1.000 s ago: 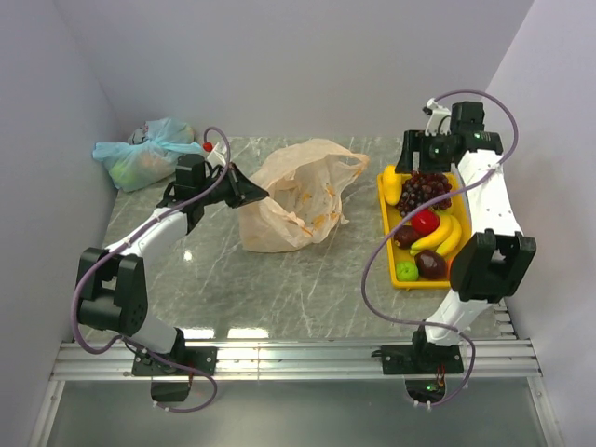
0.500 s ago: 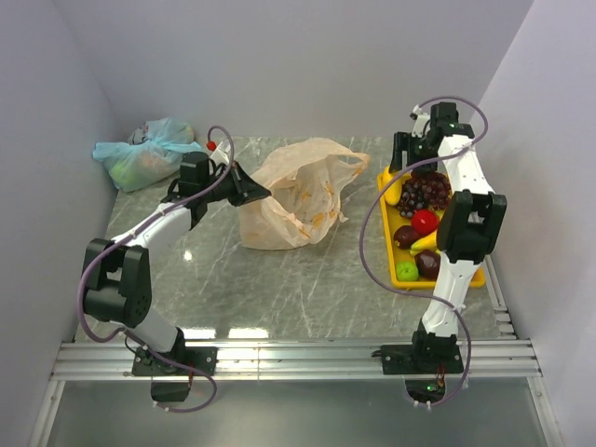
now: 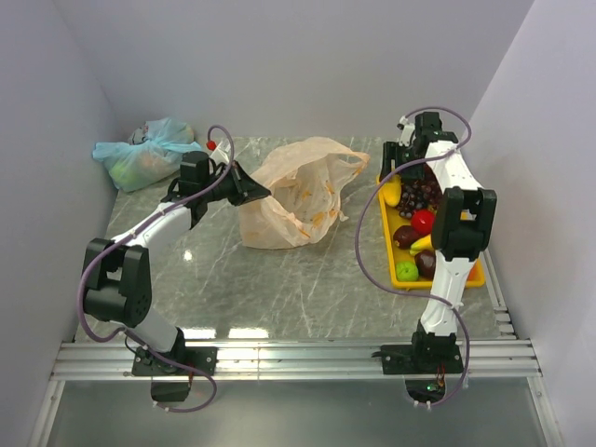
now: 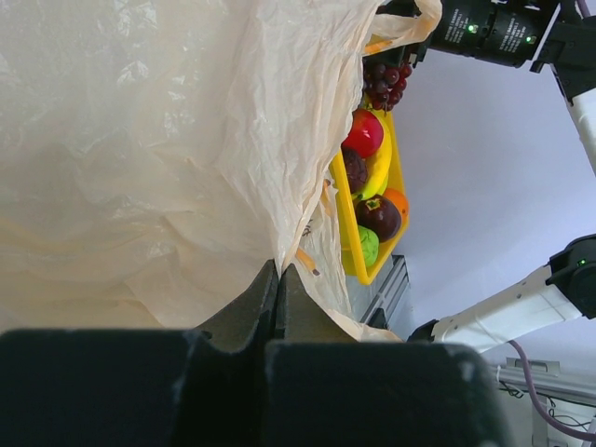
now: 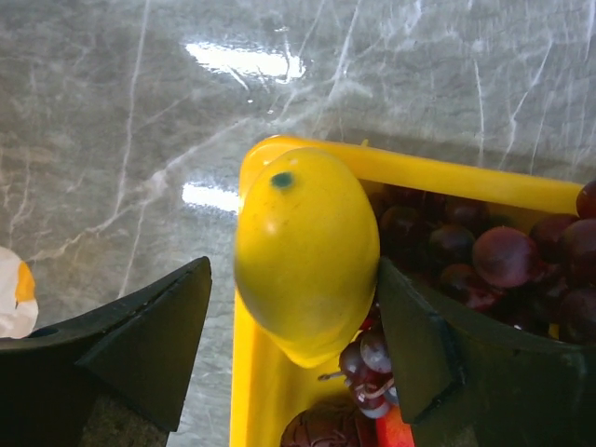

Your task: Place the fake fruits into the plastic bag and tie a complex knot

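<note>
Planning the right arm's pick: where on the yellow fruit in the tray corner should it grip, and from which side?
Probably across its fat middle, from above. The oval yellow fruit sits in the corner of the tray. Its ends taper, and the open right pincer straddles its flanks.

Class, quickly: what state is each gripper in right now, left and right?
Left gripper: closed, pinching the plastic bag.
Right gripper: open, fingers either side of the yellow fruit.

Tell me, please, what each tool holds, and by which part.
Left tool pinches the bag by a fold of its side. Right tool holds nothing; open around the yellow fruit.
</note>
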Controlling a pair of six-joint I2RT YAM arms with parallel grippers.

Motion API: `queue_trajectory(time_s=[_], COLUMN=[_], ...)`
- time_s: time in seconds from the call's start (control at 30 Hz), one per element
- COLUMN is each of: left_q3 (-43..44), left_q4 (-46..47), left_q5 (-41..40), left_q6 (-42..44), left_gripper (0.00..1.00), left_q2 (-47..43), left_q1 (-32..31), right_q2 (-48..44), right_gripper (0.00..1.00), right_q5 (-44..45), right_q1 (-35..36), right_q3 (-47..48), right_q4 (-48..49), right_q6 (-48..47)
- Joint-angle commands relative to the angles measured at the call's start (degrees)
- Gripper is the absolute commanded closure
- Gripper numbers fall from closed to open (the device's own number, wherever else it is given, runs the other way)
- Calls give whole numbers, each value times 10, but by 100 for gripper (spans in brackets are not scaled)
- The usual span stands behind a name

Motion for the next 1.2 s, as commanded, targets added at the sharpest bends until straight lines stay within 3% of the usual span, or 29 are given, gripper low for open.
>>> queue_trajectory(time_s=[0.0,0.1,0.2,0.23,0.3,0.33,0.47,0.63,0.73,0.8,0.97,1.17], left_q3=[22,16,11,10,10,9,10,2,1,3,7,-13], left_q4=[10,12,15,13,14,14,32,56,62,61,67,84], left_q5=[-4,-1,1,1,3,3,7,9,11,13,21,31], left_q6=[6,4,0,-1,-5,-6,-49,-84,-94,-101,-107,-116], left_gripper=[100,100,100,100,100,100,100,100,100,100,100,100], left_q2=[-4,-7,-9,-10,-13,-14,-16,-22,-21,-18,-16,-16], left_q1=[-3,-3,-3,-3,-3,-3,-3,-3,-5,-6,-11,-22], right_q2=[3,-12,-13,-17,-35,-50,-214,-313,-396,-404,-315,-241], right_gripper=[23,24,45,58,67,76,83,97,97,97,100,100], right_q5=[8,32,24,11,-22,-43,-168,-251,-254,-261,-247,-147], right_q1=[1,1,-2,-2,-3,-4,-5,23,54,75,183,240], right_q3=[-10,-36,-42,-33,-30,-42,-156,-244,-327,-345,-292,-266], right_q4=[18,41,29,21,4,3,57,74,185,224,188,293], right_q6=[3,-1,-6,-7,-13,-15,-14,1,79,106,95,139])
